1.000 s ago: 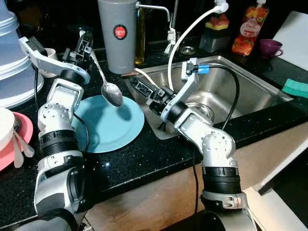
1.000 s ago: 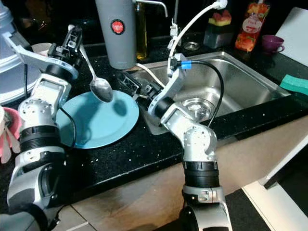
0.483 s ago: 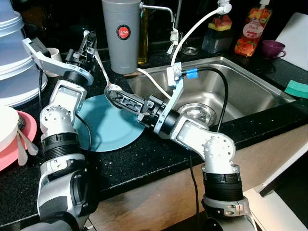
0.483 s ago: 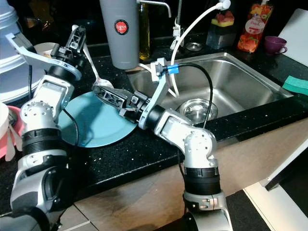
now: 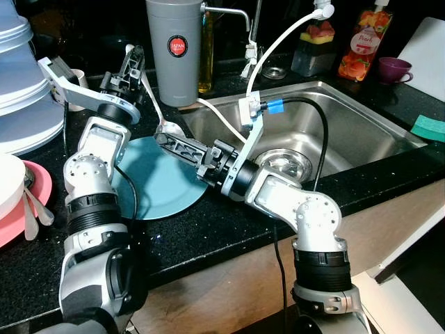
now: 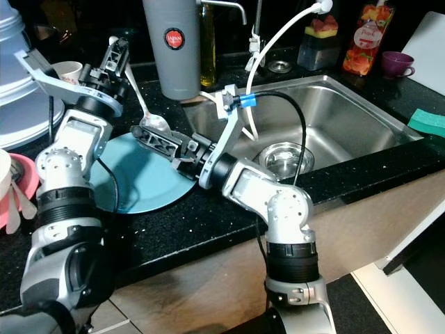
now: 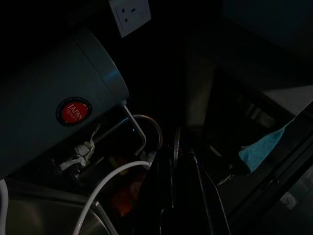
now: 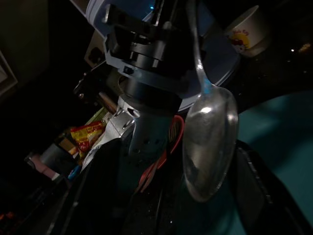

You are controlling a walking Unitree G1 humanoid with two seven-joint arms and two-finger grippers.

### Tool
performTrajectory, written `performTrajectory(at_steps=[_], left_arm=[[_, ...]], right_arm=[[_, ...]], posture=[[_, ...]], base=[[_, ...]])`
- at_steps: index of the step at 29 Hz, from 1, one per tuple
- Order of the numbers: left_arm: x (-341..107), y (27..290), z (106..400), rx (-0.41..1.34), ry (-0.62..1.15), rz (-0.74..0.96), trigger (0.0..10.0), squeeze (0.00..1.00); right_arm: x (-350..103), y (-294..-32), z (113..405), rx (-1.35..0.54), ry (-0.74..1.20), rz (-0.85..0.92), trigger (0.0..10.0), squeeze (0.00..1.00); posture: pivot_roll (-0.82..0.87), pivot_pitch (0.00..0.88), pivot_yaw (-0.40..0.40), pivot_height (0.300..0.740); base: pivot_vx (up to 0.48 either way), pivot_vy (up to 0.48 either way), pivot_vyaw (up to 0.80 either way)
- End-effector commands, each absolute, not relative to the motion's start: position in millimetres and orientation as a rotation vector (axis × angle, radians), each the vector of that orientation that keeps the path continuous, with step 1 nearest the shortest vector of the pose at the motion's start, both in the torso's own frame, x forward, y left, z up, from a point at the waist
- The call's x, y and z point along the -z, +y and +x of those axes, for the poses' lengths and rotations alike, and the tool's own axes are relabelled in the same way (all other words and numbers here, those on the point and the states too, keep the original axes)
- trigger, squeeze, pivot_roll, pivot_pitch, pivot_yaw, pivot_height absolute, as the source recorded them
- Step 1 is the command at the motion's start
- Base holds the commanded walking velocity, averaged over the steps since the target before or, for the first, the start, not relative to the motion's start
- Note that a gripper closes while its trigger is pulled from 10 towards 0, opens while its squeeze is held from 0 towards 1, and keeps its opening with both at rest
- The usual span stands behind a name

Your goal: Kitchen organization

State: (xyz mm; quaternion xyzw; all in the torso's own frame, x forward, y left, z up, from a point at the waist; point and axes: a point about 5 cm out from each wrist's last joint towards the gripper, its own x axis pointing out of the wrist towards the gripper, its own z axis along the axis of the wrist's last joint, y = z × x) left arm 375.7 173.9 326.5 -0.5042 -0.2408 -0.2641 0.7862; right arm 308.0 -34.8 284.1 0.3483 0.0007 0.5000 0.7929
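Note:
My left gripper (image 5: 131,67) is raised over the counter's left side, shut on the handle of a metal spoon (image 5: 169,128) that hangs bowl-down above the far edge of a teal plate (image 5: 156,184). My right gripper (image 5: 164,139) reaches leftward over the plate, open, its fingertips right at the spoon's bowl. In the right wrist view the spoon bowl (image 8: 210,132) sits between the two dark fingers, with the left arm behind it. The left wrist view is dark, with the spoon handle (image 7: 175,147) between the fingers.
A tall grey canister (image 5: 174,49) stands behind the spoon. The steel sink (image 5: 348,118) with a white hose lies to the right. Stacked white plates (image 5: 24,90) and a pink plate (image 5: 31,198) sit on the left. Bottles, a purple cup (image 5: 391,68) and a teal sponge (image 5: 427,127) are at the back right.
My right gripper has swung from the sink's edge leftward over the teal plate to the spoon's bowl. The spoon still hangs from the left gripper, its bowl now slightly farther back.

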Motion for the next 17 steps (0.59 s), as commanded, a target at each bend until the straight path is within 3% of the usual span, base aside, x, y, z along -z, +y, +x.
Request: performTrajectory(at_steps=[1,17], left_arm=[[-322.0,170.5,375.4,0.559,-0.511,-1.086,0.0,0.00],[-318.4,163.5,375.6,0.528,-0.521,-0.973,0.0,0.00]], right_arm=[[-289.5,-27.7,299.8,-1.128,-0.020,0.803,0.0,0.00],[-292.5,-33.2,304.5,-1.082,-0.026,0.885,0.0,0.00]], posture=[[-0.02,0.088,0.036,0.740],[-0.02,0.089,0.040,0.740]], base=[[0.000,0.000,0.00],[0.000,0.000,0.00]])
